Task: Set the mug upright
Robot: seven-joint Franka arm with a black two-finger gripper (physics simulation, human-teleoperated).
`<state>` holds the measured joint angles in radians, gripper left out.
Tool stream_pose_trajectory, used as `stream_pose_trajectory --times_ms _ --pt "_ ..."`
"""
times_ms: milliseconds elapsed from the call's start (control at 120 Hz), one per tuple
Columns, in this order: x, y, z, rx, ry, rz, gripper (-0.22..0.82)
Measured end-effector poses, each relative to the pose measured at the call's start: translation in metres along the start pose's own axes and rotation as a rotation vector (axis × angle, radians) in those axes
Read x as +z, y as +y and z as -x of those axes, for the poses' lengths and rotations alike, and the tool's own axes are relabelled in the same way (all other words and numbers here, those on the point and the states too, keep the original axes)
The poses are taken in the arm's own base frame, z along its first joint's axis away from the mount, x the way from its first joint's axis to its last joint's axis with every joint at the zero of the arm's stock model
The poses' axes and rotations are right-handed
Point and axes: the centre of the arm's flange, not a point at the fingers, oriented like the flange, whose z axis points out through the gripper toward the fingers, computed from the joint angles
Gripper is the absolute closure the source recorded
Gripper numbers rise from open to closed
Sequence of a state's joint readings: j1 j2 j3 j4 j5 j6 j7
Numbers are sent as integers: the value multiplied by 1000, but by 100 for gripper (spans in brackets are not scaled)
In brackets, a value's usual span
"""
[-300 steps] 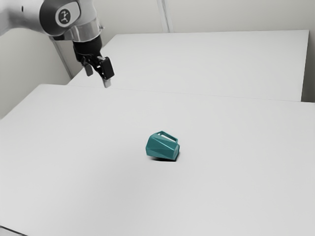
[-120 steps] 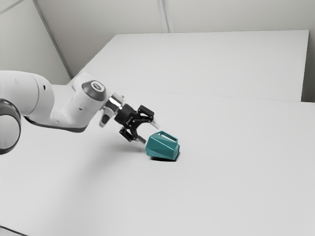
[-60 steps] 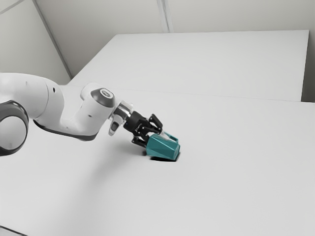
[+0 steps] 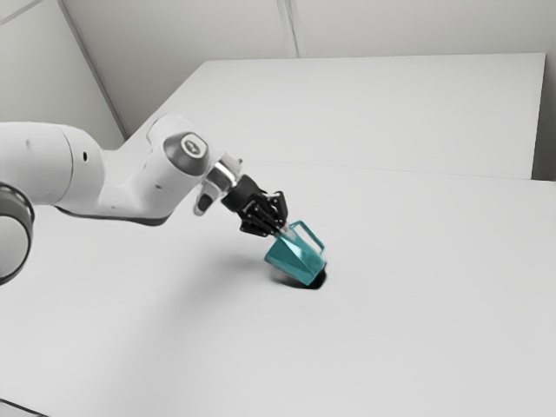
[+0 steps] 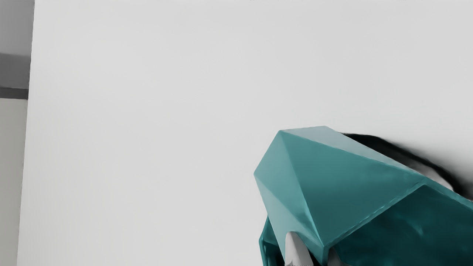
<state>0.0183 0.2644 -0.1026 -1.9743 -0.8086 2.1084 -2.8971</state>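
The teal faceted mug (image 4: 298, 259) leans at a slant over the table, its mouth end raised towards my hand and its base low, beside a dark shadow. My gripper (image 4: 284, 231) holds its wall near the rim, coming from the exterior view's upper left. The mug's handle (image 4: 310, 235) points up and towards the exterior view's right. In the wrist view, the gripper (image 5: 315, 252) pinches the wall of the mug (image 5: 343, 184), one finger outside and the other at the dark inner side. Part of the handle (image 5: 266, 240) is visible beside the outer finger.
The white table (image 4: 417, 304) extends around the mug on all sides. Behind it in the exterior view is another white surface (image 4: 373, 113), with pale walls beyond. In the wrist view a straight table edge (image 5: 27, 111) runs well away from the mug.
From over the table, my hand came down to the mug and its fingers closed on the wall. Since half a second ago the mug's mouth end has risen, tilting it more steeply.
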Motion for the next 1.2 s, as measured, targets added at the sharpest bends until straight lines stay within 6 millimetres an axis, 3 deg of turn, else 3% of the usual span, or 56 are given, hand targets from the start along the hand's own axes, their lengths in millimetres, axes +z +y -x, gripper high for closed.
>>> stream_pose_trajectory --times_ms 208,467,625,783,950,1200 --pt "-6 -76 -27 302 -8 238 78" --pt "-6 -91 -38 486 8 448 79" --pt "-11 -84 -69 629 40 654 79" --pt "-5 -65 -106 710 43 757 79" --pt "-28 -42 -101 704 -54 784 79" --pt "-26 -33 -92 734 -170 767 79"
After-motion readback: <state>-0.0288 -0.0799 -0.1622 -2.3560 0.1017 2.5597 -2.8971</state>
